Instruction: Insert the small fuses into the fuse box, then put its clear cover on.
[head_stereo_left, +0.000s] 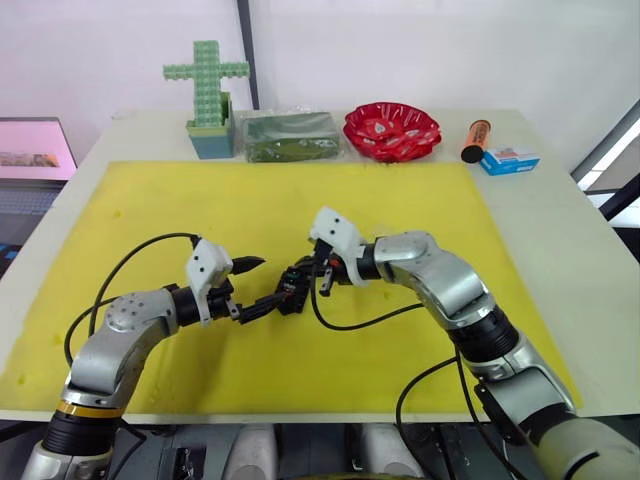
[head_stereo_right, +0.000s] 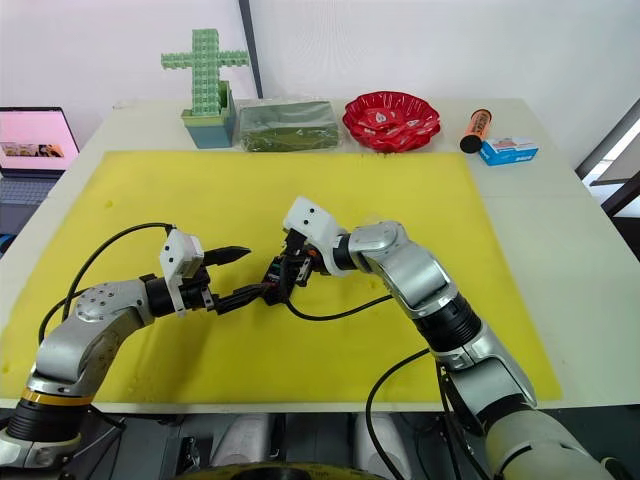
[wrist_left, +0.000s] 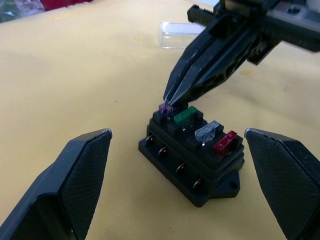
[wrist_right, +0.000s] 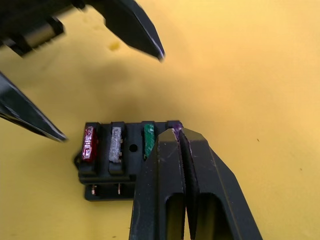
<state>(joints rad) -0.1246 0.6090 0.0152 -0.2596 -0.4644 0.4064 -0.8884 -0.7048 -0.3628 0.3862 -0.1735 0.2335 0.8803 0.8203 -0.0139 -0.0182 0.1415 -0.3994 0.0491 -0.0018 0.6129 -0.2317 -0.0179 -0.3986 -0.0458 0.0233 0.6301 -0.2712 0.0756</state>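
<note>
The black fuse box (wrist_left: 192, 160) lies on the yellow mat (head_stereo_left: 300, 200), midway between my two arms. Red (wrist_left: 225, 142), grey-white (wrist_left: 207, 131) and green (wrist_left: 185, 116) fuses sit in its slots. My right gripper (wrist_left: 170, 102) is shut on the purple fuse (wrist_left: 164, 107), which stands at the end slot beside the green one. My left gripper (head_stereo_left: 262, 285) is open, one finger (wrist_left: 75, 185) on each side of the box without touching it. The clear cover (wrist_left: 182, 35) lies on the mat just beyond the right gripper.
Along the table's far edge stand a green cross of blocks (head_stereo_left: 208, 85), a clear-wrapped green packet (head_stereo_left: 288, 135), a red bowl (head_stereo_left: 392, 130), an orange cylinder (head_stereo_left: 476, 140) and a blue-and-white carton (head_stereo_left: 510, 160). Black cables trail from both wrists over the mat.
</note>
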